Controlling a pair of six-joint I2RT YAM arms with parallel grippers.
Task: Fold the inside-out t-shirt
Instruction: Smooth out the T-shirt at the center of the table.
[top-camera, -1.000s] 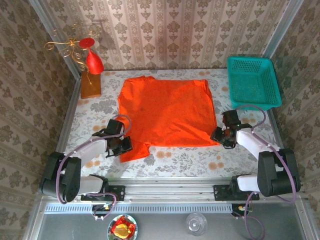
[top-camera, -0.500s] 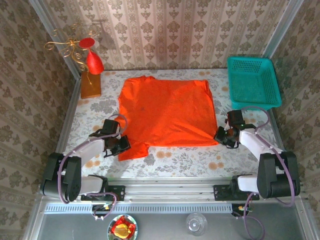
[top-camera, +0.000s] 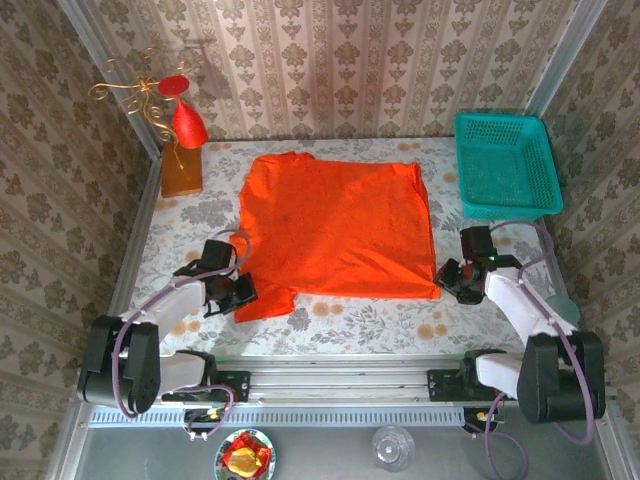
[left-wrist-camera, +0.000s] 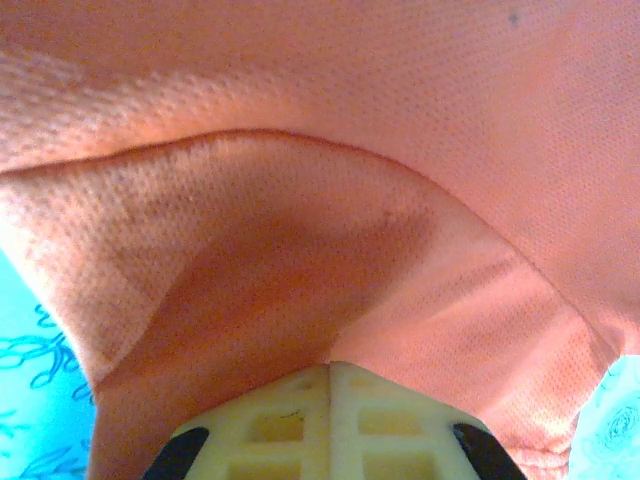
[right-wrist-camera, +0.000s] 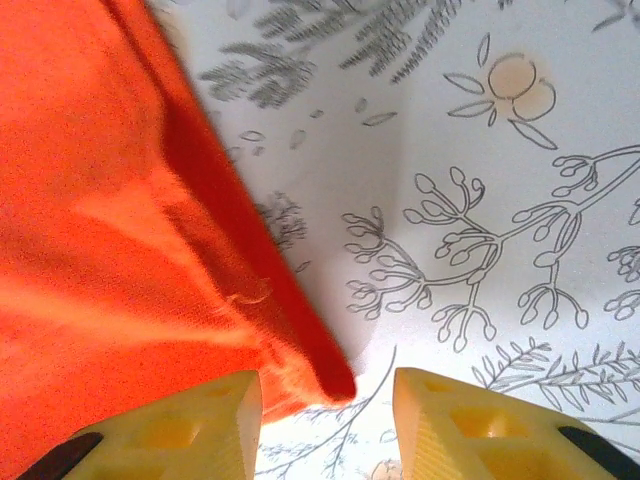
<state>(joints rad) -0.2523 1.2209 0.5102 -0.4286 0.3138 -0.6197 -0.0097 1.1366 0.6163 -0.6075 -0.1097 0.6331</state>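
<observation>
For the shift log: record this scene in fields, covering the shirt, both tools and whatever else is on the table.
garment: t-shirt, orange-red, spread flat mid-table
left tool: shut on the t-shirt at its near-left corner
right tool: open, the near-right corner lying on the table between its jaws
other things: teal basket at far right; red ornament at far left
fold: not yet begun
</observation>
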